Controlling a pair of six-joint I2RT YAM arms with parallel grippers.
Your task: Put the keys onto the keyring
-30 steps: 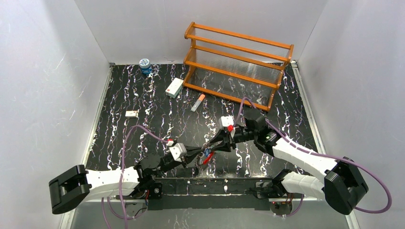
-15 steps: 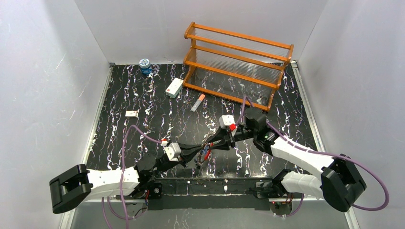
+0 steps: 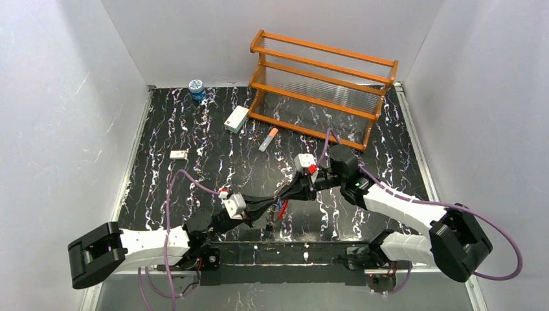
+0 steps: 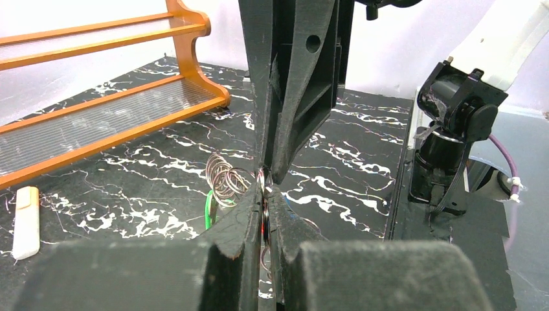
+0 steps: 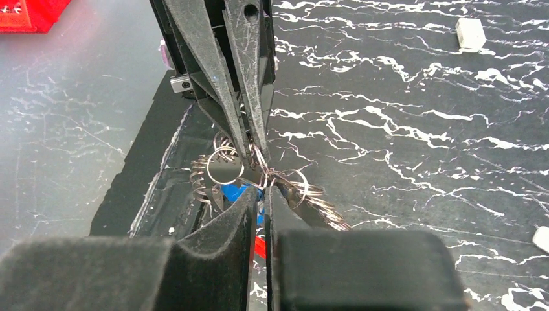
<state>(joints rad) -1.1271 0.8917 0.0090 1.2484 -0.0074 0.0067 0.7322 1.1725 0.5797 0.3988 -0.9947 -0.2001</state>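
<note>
- keyring (image 3: 279, 210): held up at table's (image 3: 194, 129) 6 o'clock, between both grippers
- left gripper (image 4: 264, 197): pressed together on its red-silver wire
- right gripper (image 5: 259, 194): jaws nearly together at the bundle (grip unclear)
- keys (image 5: 236, 192): bunched at wire, threaded or not, can't tell
- judged mid-threading, not finished

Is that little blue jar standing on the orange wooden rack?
No, the blue jar stands on the black marbled table, off to the left of the rack and apart from it.
</note>
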